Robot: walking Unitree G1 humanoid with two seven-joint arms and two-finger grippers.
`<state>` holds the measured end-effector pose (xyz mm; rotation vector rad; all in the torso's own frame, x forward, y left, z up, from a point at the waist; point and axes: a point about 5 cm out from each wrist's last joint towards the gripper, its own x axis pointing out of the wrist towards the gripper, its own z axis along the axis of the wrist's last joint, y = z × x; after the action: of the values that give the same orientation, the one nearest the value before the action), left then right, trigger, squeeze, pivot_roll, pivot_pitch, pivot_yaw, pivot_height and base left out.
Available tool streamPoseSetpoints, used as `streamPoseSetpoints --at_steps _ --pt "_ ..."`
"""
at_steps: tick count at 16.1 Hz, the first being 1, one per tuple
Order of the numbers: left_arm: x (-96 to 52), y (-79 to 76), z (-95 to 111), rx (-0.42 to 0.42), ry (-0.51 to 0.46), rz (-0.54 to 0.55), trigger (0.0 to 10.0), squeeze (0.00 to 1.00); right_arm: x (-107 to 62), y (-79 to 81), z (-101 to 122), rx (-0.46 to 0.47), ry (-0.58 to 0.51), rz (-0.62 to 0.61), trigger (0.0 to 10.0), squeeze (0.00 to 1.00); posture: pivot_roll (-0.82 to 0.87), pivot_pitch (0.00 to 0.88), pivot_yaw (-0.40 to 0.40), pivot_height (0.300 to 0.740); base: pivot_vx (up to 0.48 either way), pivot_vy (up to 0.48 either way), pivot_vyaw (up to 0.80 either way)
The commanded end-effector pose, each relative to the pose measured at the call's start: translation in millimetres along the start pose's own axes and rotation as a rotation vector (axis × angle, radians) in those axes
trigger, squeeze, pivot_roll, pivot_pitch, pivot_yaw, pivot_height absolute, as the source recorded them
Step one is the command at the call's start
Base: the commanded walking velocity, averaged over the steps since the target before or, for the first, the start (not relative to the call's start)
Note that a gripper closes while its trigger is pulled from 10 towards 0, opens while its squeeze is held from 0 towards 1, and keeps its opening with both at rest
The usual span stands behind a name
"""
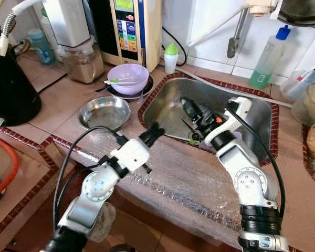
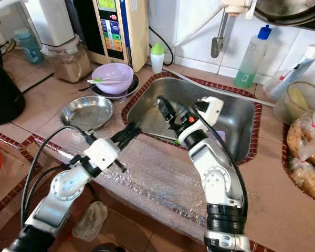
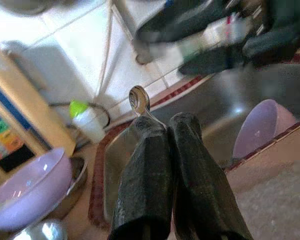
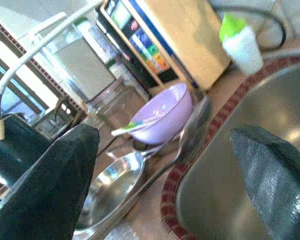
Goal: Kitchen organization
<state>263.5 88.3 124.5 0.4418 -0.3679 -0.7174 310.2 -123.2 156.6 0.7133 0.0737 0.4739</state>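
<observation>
Left gripper [image 3: 167, 135] pinches a metal spoon [image 3: 138, 100] at the sink's [image 1: 163, 102] near rim, fingers pressed together. Right gripper [image 1: 191, 113] hangs above the sink, fingers spread.

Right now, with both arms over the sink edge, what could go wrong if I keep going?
The left gripper pinches a metal spoon only by its thin handle; it could slip and drop into the sink. The right gripper hangs open over the sink beside the left one, so the arms may collide. The purple bowl sits stacked on another dish near the sink rim; a sweep could knock it off.
</observation>
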Motion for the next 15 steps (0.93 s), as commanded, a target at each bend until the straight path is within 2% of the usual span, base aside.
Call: streamPoseSetpoints --at_steps 1,4,6,7,8,9,15 --pt "4.0 -3.9 2.5 0.029 -0.023 -0.043 0.0 0.0 3.3 -3.0 -4.7 0.044 0.052 -0.039 10.0 0.0 -0.03 0.011 0.038 0.74 0.0 0.0 0.0" --pt "9.3 -8.8 4.6 0.078 -0.061 -0.067 0.0 0.0 13.6 -2.4 -8.1 0.05 0.127 -0.067 10.0 0.0 -0.03 0.017 0.038 0.74 0.0 0.0 0.0" --pt "11.1 -13.1 5.5 0.083 -0.074 -0.088 0.0 0.0 22.4 -3.2 -5.6 0.053 0.158 -0.09 10.0 0.0 -0.03 0.019 0.039 0.74 0.0 0.0 0.0" --pt "11.8 -15.4 6.4 0.086 -0.082 -0.095 0.0 0.0 27.0 -4.4 -5.8 0.044 0.19 -0.101 8.9 0.0 -0.03 0.019 0.039 0.74 0.0 0.0 0.0" --pt "12.9 -16.6 7.3 0.095 -0.091 -0.102 0.0 0.0 30.5 -6.2 -6.9 0.053 0.224 -0.123 1.1 0.0 -0.03 0.02 0.039 0.74 0.0 0.0 0.0" --pt "13.7 -17.3 7.2 0.094 -0.096 -0.101 0.0 0.0 34.1 -6.7 -7.7 0.046 0.251 -0.134 0.0 0.0 -0.02 0.02 0.039 0.74 0.0 0.0 0.0" --pt "10.8 -15.3 -0.9 0.144 -0.059 -0.082 0.0 0.0 36.7 -14.5 -0.5 -0.006 0.299 -0.226 0.0 0.0 -0.02 0.02 0.037 0.74 0.0 0.0 0.0"
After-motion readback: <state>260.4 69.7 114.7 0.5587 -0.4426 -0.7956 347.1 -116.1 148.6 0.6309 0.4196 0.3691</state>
